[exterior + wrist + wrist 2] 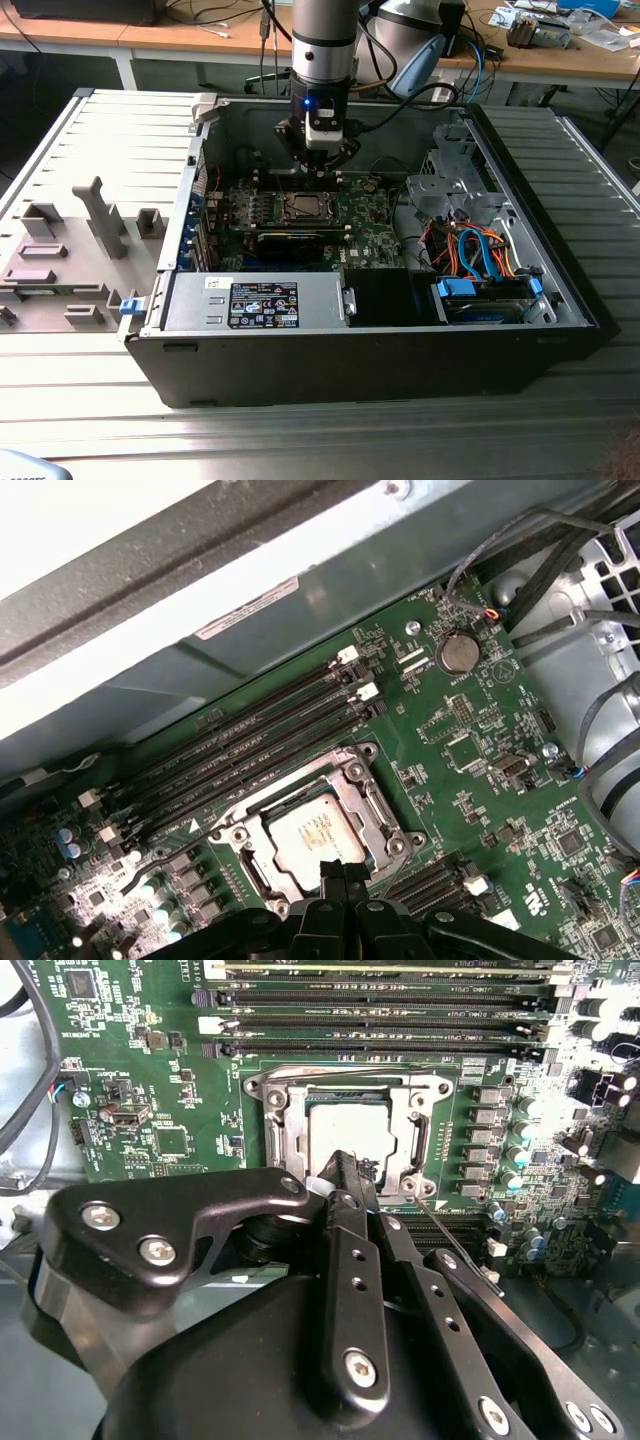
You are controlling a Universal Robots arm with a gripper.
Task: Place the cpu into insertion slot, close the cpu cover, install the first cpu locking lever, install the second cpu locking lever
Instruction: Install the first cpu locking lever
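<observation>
In both wrist views the gripper [343, 1175] hangs with its black fingers [341, 877] pressed together and holding nothing, tips just above the near edge of the cpu cover [345, 1110]. Directly beyond the tips the cpu [316, 832] lies flat in the insertion slot [365, 780], its pale face showing through the silvery frame's window. Farther past the socket run the long black memory slots [250, 745] on the green motherboard [470, 770], and in the exterior view the arm [322, 50] reaches down into the open computer case [350, 350].

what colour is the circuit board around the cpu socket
Green. The circuit board around the insertion slot shows best in the first wrist view.
</observation>
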